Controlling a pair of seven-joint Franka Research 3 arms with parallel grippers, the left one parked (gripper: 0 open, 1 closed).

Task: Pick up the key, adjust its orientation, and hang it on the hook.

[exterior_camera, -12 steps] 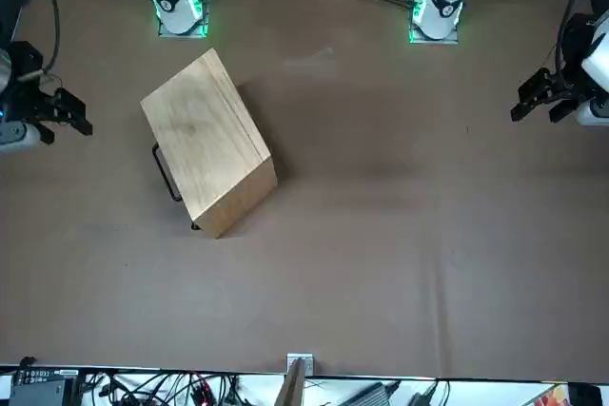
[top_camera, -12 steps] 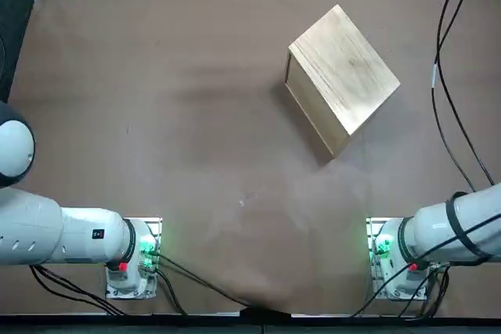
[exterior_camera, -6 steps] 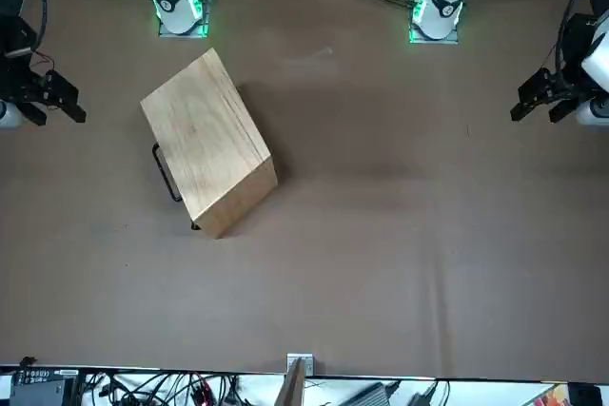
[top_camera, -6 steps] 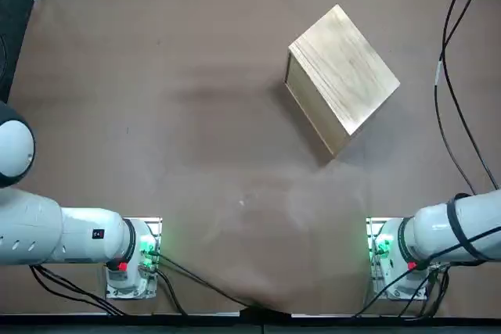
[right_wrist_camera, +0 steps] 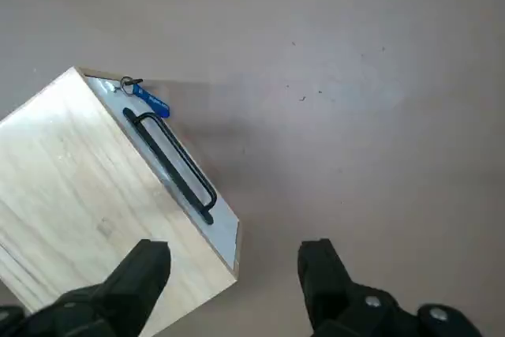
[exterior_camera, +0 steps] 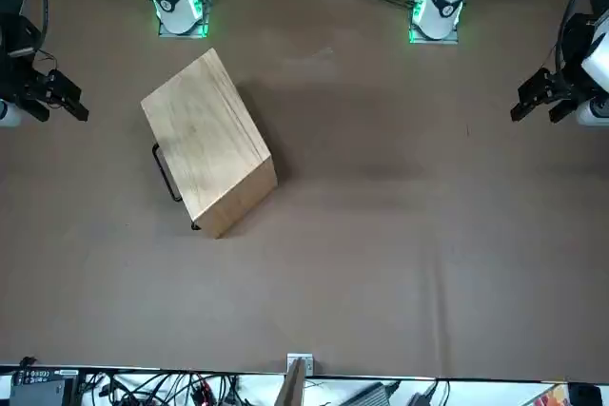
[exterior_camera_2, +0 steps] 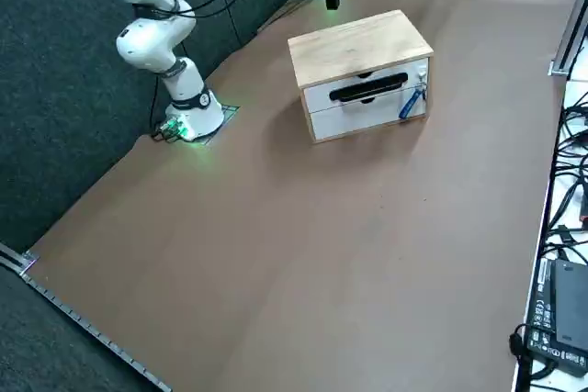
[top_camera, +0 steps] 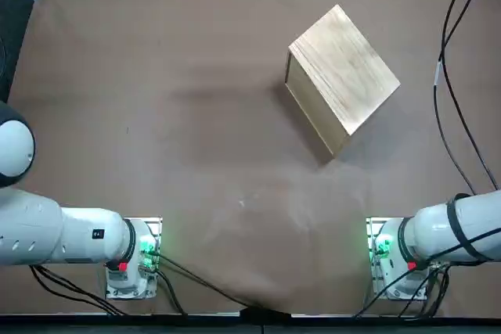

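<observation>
the right gripper (right_wrist_camera: 234,274) hangs at ten o'clock from the wooden cabinet (exterior_camera: 207,140) in the front view, fingers wide apart. the key with its blue tag (exterior_camera_2: 411,104) is against the cabinet's drawer side, at four o'clock from the black handle (exterior_camera_2: 368,88) in the right side view.

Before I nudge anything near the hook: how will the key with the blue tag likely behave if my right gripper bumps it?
The blue tag will probably swing, since it hangs from a ring on the white drawer front. It looks light, being small. The right gripper is open and holds nothing.
</observation>
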